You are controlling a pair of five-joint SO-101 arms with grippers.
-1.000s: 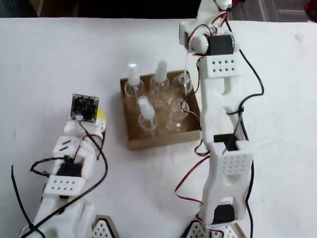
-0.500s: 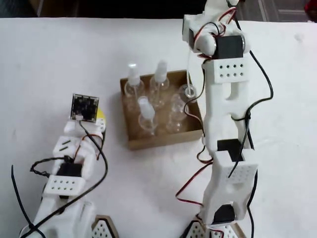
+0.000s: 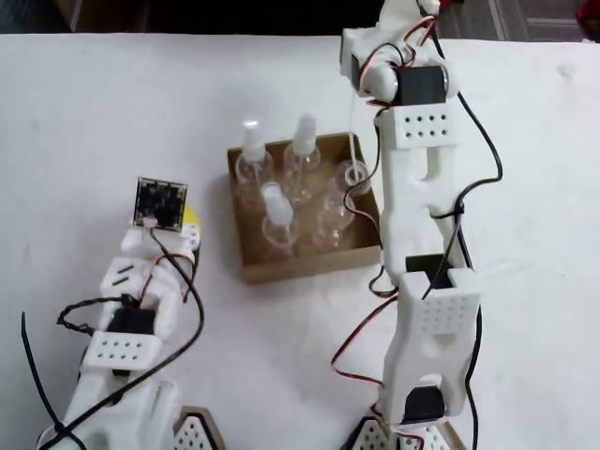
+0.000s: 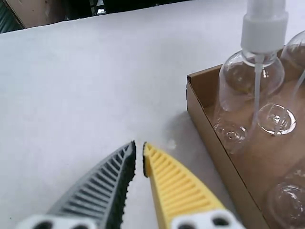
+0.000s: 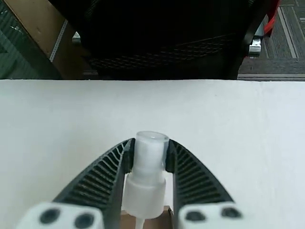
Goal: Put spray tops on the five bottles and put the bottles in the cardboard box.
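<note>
Landmark: cardboard box (image 3: 246,264), standing on the white table (image 3: 112,94) with all five bottles inside it.
Capped bottles: three carry spray tops, two along the box's far wall (image 3: 251,155) (image 3: 302,150) and one in its near row (image 3: 277,220).
Uncapped bottles: two by the wall of the box nearest the right arm, one at the far corner (image 3: 353,175) and one nearer (image 3: 333,214). Both necks look bare.
Right gripper (image 5: 148,145): jaws closed snugly on a spray top (image 5: 147,167), held above the box's far corner. Its dip tube (image 3: 353,131) hangs toward the open bottle there.
Left gripper (image 4: 138,149): jaws nearly together with nothing between them. It sits low over the table, just outside the box wall opposite the right arm.
Progress: boxing looks complete and three of five tops are fitted.
Outstanding: seat the held top, then fetch and fit the fifth.
</note>
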